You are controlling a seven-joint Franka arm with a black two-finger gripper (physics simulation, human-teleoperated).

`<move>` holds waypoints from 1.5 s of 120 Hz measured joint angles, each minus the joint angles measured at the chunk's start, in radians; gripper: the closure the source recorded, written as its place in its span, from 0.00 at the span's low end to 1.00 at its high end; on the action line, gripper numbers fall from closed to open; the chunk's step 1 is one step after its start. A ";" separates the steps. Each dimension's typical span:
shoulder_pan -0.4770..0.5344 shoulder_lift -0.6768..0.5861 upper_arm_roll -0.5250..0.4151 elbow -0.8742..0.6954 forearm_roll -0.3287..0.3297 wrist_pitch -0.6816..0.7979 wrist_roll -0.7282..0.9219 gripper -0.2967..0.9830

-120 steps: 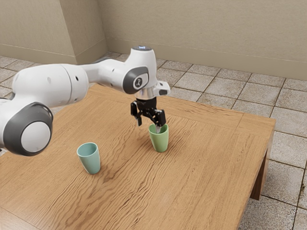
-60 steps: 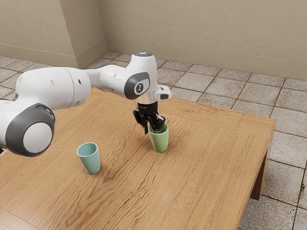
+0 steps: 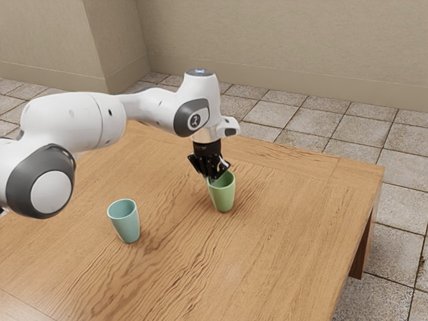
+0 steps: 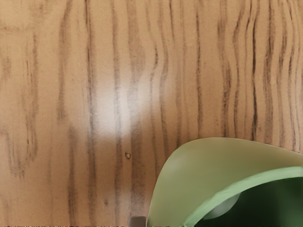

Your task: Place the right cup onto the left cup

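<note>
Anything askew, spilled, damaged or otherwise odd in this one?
Nothing stands out. The green cup and the teal cup stand upright and apart on the table, with no visible spill or damage. The gripper is at the green cup's rim, which suits the task.

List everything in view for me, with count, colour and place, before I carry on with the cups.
Green cup: one, light green, on the table just under the gripper, open end up.
Teal cup: one, blue-green, on the table, apart from the green cup and toward the exterior view's left.
Table: one, brown grained wood, under both cups.
Floor tiles: many, grey, around and below the table.
Wall: beige, behind the table, with a projecting section toward the exterior view's left.
Arm: one, white with dark grey joint parts, reaching in from the exterior view's left.
Gripper: one, black, at the green cup's rim.
</note>
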 joint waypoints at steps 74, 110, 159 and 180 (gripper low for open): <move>0.074 -0.420 0.022 -0.355 0.008 -0.013 -0.023 0.85; 0.103 -0.603 0.080 -0.523 0.010 -0.013 -0.030 0.85; 0.112 -0.761 0.146 -0.708 0.012 -0.012 -0.044 0.85; 0.109 -0.828 0.159 -0.779 0.015 -0.008 -0.057 0.85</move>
